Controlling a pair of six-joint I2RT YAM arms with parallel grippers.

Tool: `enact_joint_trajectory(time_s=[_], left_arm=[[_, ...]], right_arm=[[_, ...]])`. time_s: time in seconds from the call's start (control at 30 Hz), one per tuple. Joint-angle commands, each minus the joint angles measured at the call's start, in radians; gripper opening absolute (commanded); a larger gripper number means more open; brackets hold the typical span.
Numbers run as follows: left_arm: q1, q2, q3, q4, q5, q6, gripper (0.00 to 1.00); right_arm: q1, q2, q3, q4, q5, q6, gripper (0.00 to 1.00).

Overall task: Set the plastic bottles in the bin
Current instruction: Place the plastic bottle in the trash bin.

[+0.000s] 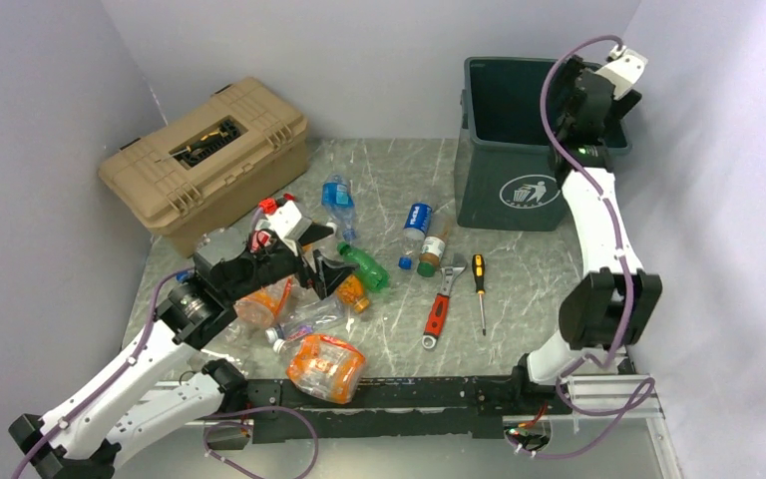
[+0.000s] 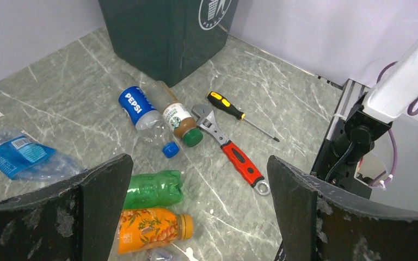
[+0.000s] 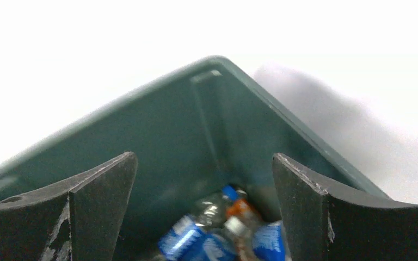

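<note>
The dark green bin (image 1: 509, 160) stands at the back right. My right gripper (image 3: 204, 206) hangs open over its mouth, empty; below it several blue-labelled and orange bottles (image 3: 217, 234) lie on the bin's floor. My left gripper (image 2: 198, 212) is open above the pile at the left. A green bottle (image 2: 152, 187) and an orange bottle (image 2: 149, 228) lie by its left finger, neither gripped. Further off lie a Pepsi bottle (image 2: 139, 109), a brown green-capped bottle (image 2: 177, 119) and a crushed blue-labelled bottle (image 2: 19, 157). A large crushed orange bottle (image 1: 325, 365) lies near the front edge.
A tan toolbox (image 1: 204, 160) sits at the back left. A red-handled wrench (image 1: 439, 309) and a screwdriver (image 1: 480, 289) lie on the marble tabletop between the pile and the right arm. Walls close in the left, back and right sides.
</note>
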Motion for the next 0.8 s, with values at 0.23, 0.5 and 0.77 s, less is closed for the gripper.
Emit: enact_joint_trajectory(time_s=[0.23, 0.5, 0.77], left_arm=[[-0.002, 0.023, 0.026, -0.004, -0.212, -0.024, 1.00], [-0.002, 0.029, 0.036, -0.045, -0.378, -0.025, 0.99], [-0.002, -0.014, 0.023, -0.045, -0.459, -0.006, 0.99]], right_arm=[[0.457, -0.448, -0.060, -0.011, -0.179, 0.072, 1.00], [0.929, -0.575, -0.273, -0.164, -0.185, -0.019, 1.00], [1.251, -0.568, -0.522, -0.347, 0.082, 0.045, 1.00]])
